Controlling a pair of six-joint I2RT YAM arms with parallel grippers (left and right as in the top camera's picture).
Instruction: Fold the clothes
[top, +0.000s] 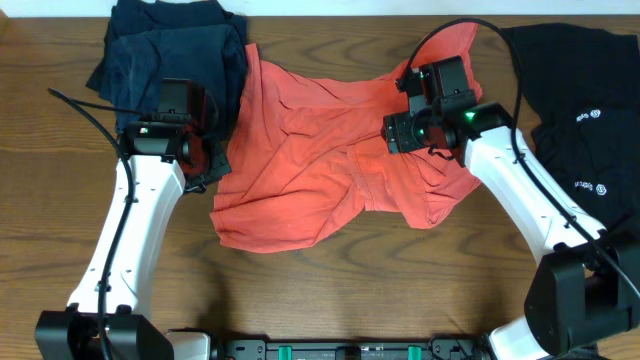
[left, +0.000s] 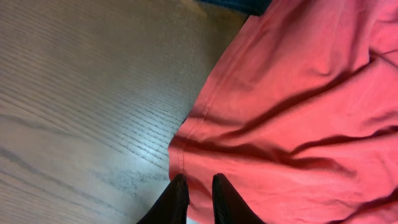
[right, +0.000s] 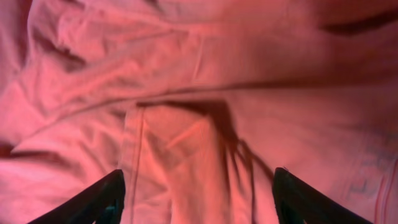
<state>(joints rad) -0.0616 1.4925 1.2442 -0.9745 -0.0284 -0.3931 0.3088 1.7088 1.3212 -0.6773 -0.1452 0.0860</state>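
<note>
The red-orange T-shirt (top: 300, 160) lies crumpled mid-table (top: 60, 200), between a navy garment (top: 170, 50) and a black garment (top: 580, 100). The left gripper (left: 199, 180) hangs empty above the shirt's left hem, and the right gripper (right: 199, 173) hovers over the cloth, jaws wide apart. The step looks like spreading it flat, so next the right needs a hold on an edge.

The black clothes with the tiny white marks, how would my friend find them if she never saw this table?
Start at the wooden table and find the big red-orange T-shirt crumpled in its middle. Look right of it, to the table's right edge, where the black garment lies. Only it has small white logos; the other dark pile, far left, is plain navy.
</note>
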